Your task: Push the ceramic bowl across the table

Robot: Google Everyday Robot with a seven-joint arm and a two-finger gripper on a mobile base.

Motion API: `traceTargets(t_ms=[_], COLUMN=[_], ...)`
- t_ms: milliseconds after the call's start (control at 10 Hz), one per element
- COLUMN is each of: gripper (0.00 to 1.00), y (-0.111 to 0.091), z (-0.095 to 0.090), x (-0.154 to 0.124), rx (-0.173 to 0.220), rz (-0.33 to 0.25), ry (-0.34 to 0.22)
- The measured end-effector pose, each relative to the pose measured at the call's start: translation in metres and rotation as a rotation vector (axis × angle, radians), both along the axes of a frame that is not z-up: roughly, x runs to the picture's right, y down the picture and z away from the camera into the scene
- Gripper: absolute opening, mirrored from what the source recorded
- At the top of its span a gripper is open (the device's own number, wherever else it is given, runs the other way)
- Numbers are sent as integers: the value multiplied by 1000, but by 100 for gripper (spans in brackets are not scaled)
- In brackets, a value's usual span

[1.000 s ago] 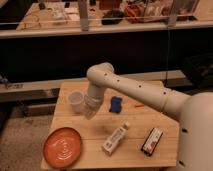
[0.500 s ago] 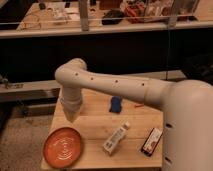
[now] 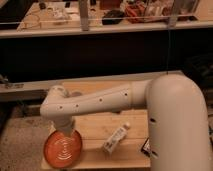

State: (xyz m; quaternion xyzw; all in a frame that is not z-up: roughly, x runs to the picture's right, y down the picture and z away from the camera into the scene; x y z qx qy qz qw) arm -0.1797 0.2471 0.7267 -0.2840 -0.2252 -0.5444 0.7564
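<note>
The ceramic bowl (image 3: 62, 149), a wide shallow orange-red dish with a faint white pattern at its centre, sits at the front left corner of the light wood table (image 3: 95, 126). My white arm reaches in from the right, across the table. It bends down at the left, so the gripper (image 3: 67, 128) points down at the bowl's far rim, well above it. The arm hides the back of the table.
A white bottle (image 3: 115, 139) lies on its side right of the bowl. A dark packet (image 3: 146, 146) shows at the front right, half hidden by my arm. A grey ledge (image 3: 25, 90) and a cluttered shelf (image 3: 120, 17) run behind the table.
The arm has swung further left and down, bringing the gripper above the bowl's far rim. The small cup and the blue thing seen earlier are now hidden behind the arm.
</note>
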Motion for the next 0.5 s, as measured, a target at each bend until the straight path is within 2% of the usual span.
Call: traceTargets(t_ms=[200, 300, 500], gripper=[4, 4, 4], y=[12, 16, 14], z=[21, 30, 33], x=[5, 6, 5], rx=[-11, -31, -46], rz=[13, 30, 38], ry=[-40, -75, -110])
